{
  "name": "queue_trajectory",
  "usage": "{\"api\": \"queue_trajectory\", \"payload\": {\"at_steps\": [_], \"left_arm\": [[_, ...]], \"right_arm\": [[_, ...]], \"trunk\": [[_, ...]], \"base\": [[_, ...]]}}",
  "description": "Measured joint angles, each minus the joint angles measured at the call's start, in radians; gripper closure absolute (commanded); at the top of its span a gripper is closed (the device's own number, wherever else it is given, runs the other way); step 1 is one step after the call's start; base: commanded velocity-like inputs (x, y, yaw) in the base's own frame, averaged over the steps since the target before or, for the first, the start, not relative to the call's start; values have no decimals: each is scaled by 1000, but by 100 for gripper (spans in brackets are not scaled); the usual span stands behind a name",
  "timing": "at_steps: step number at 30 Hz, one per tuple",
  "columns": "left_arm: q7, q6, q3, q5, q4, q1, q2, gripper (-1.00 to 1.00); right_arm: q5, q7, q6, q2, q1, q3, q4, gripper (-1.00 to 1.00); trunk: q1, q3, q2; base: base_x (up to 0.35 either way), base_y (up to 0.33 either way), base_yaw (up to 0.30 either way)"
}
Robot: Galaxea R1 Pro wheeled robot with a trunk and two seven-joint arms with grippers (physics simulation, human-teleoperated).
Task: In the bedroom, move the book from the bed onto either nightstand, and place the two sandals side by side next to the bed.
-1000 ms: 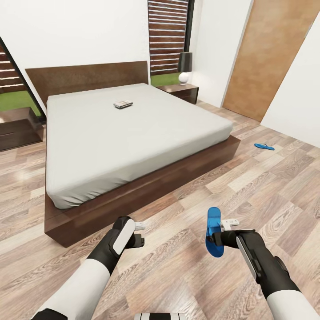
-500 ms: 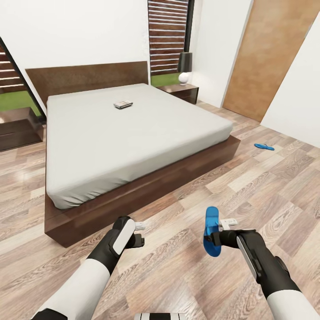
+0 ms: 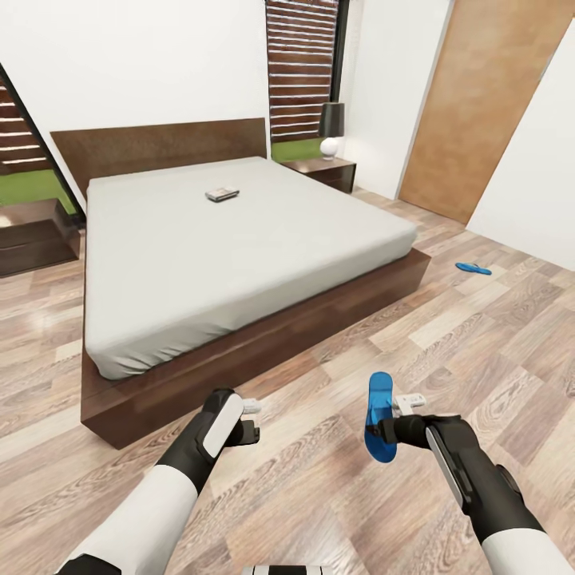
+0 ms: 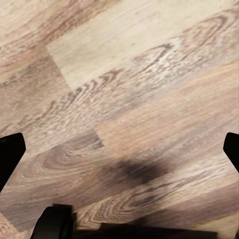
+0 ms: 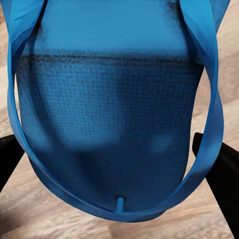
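Ahead of both grippers in the head view stretches the bed [image 3: 239, 239], the book [image 3: 221, 193] lying on its mattress near the headboard, a nightstand [image 3: 323, 169] beyond the far corner. The right gripper [image 3: 393, 427] is clamped on one sandal [image 3: 380, 414], carried above the floor [image 3: 319, 447], presumably to bring it beside the bed. Well off to its right lies the other sandal [image 3: 473, 268]. The left gripper [image 3: 254, 419] hangs empty.

From the left wrist, fingers [image 4: 11, 154] stand wide apart over bare planks, free for the book later.

From the right wrist, the sandal's sole [image 5: 114, 109] spans between the dark fingers [image 5: 219, 174], strap looping round.
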Motion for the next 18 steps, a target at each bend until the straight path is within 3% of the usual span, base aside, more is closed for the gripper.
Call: {"api": "queue_trajectory", "payload": {"at_steps": [18], "left_arm": [[1,0,0,0,-1,0,0,-100]], "right_arm": [[0,0,1,0,6,1,-9,100]], "trunk": [[0,29,0]], "base": [[0,0,0]]}}
